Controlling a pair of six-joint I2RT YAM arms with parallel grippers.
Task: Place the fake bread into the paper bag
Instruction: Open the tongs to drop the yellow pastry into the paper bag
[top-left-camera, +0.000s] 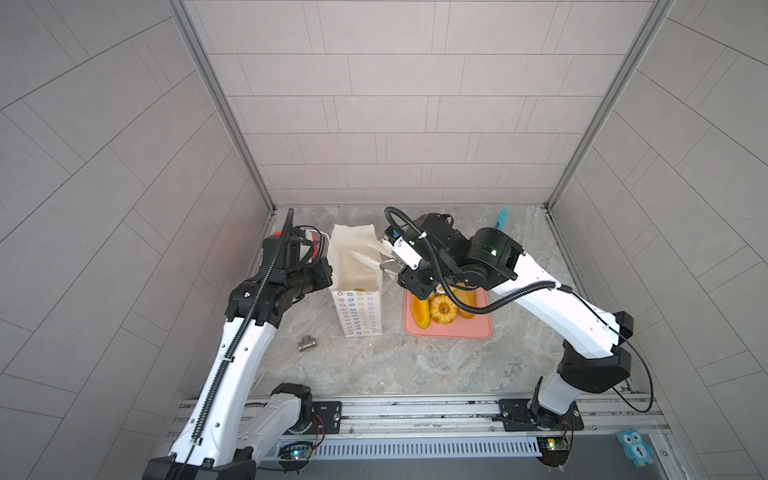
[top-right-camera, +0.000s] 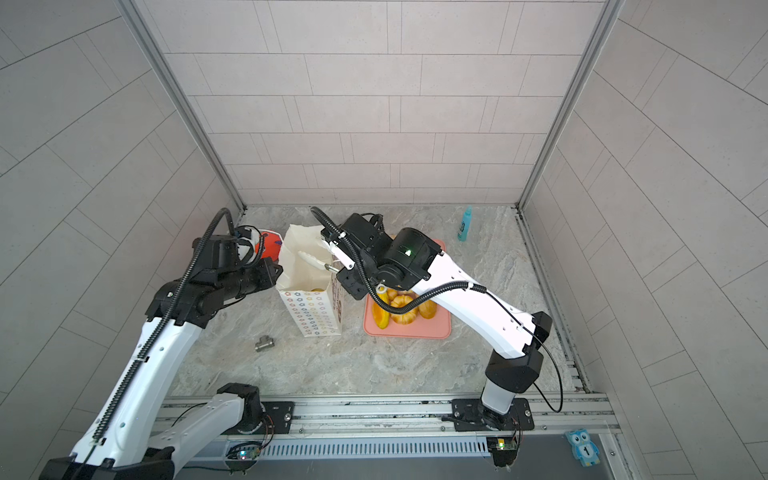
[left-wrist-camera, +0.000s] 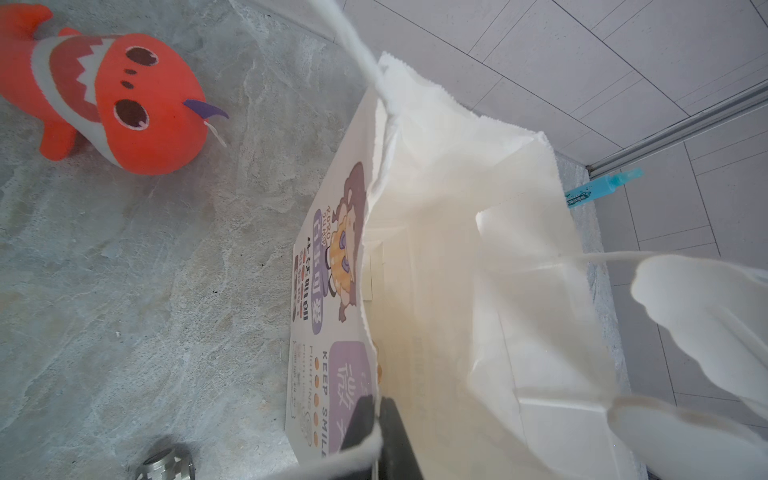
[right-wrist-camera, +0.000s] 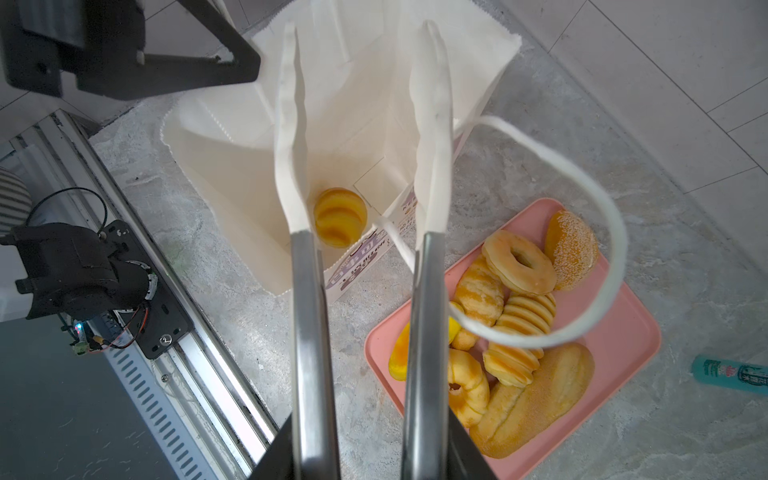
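The paper bag (top-left-camera: 357, 309) (top-right-camera: 312, 311) stands open left of the pink tray (top-left-camera: 449, 331) (top-right-camera: 409, 333). My left gripper (top-left-camera: 328, 270) (left-wrist-camera: 376, 436) is shut on the rim of the bag's printed face (left-wrist-camera: 332, 291). My right gripper (top-left-camera: 395, 266) (right-wrist-camera: 370, 457) grips the steel arms of the tongs (right-wrist-camera: 309, 332). Their white tips (right-wrist-camera: 291, 124) stand apart inside the bag's mouth with nothing between them. One ridged roll of fake bread (right-wrist-camera: 340, 222) (top-left-camera: 359, 289) lies on the bag's floor. Several more pieces lie on the tray (right-wrist-camera: 623, 332), among them a long loaf (right-wrist-camera: 536, 399), a ring donut (right-wrist-camera: 519, 262) and a sesame bun (right-wrist-camera: 571, 253).
A red plush fish (left-wrist-camera: 104, 95) (top-right-camera: 272, 243) lies behind the bag at the left wall. A small metal fitting (top-left-camera: 306, 343) (top-right-camera: 264, 343) sits in front of the bag. A teal bottle (top-right-camera: 465, 224) (right-wrist-camera: 731, 374) stands at the back right. The bag's cord handle (right-wrist-camera: 615, 232) loops over the tray.
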